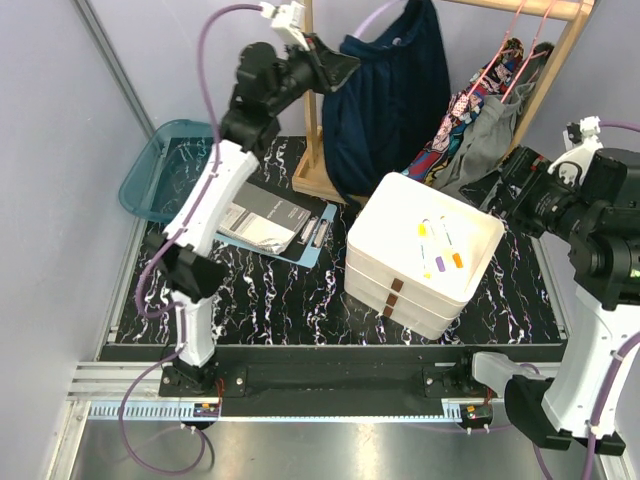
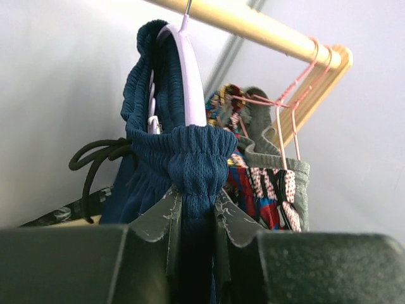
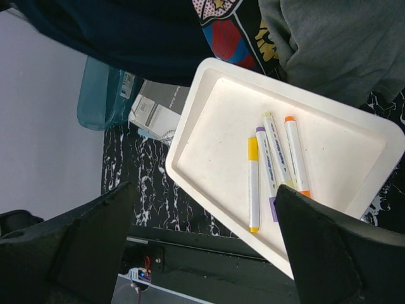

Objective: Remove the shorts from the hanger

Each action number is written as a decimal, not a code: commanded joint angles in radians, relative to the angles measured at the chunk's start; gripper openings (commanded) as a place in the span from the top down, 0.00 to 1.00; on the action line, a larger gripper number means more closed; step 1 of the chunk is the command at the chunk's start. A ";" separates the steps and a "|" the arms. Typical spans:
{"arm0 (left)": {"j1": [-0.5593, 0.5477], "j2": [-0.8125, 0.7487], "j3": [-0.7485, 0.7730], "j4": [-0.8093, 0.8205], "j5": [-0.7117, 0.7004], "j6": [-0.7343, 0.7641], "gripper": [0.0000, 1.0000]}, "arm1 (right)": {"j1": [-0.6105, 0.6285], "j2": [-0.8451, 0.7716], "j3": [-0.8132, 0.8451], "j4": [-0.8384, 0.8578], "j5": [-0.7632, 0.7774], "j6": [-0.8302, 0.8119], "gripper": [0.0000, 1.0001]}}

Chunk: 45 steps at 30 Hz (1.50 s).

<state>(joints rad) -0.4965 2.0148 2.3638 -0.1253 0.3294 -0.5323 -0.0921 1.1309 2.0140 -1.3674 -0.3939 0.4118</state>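
Top external: left arm point(image 1: 210, 195) stretched upward, jaws pinching navy shorts point(image 1: 390, 110).

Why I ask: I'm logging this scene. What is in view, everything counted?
navy shorts: one, navy, lilac hanger, rail's left
graffiti-print shorts: one, multicolour, mid rail
grey shorts: one, grey, rail's right
pink hangers: two, pink, on rail
wooden rack: one, light wood, table's back
white trays: stack, white, table centre
markers: four, yellow, purple, pale yellow-green, orange caps, top tray
teal bin: one, teal, table's left
clipboard: one, blue, beside bin
table: one, black marbled
left gripper: black, shut on navy shorts
right gripper: black, open, facing trays
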 commanded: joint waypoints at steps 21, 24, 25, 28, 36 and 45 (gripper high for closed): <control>0.194 -0.909 -0.707 -0.112 0.050 -0.051 1.00 | 0.650 0.579 0.618 0.139 0.132 0.016 0.00; 0.196 -0.956 -0.713 -0.193 0.069 -0.055 1.00 | 0.666 0.632 0.683 0.204 0.107 0.056 0.02; 0.196 -0.976 -0.725 -0.200 0.098 -0.066 1.00 | 0.680 0.644 0.683 0.265 0.092 0.077 0.05; 0.194 -1.022 -0.788 -0.204 0.167 -0.126 1.00 | 0.718 0.653 0.675 0.382 0.101 0.093 0.09; 0.196 -1.093 -0.879 -0.229 0.357 -0.212 1.00 | 0.782 0.725 0.670 0.522 0.176 0.062 0.22; 0.196 -1.108 -0.856 -0.266 0.381 -0.206 1.00 | 0.839 0.774 0.632 0.518 0.262 -0.033 0.43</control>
<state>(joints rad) -0.3008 0.9474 1.4631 -0.5106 0.6632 -0.7177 0.7219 1.9026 2.6518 -0.9024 -0.1909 0.4408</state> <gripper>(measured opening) 0.199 0.618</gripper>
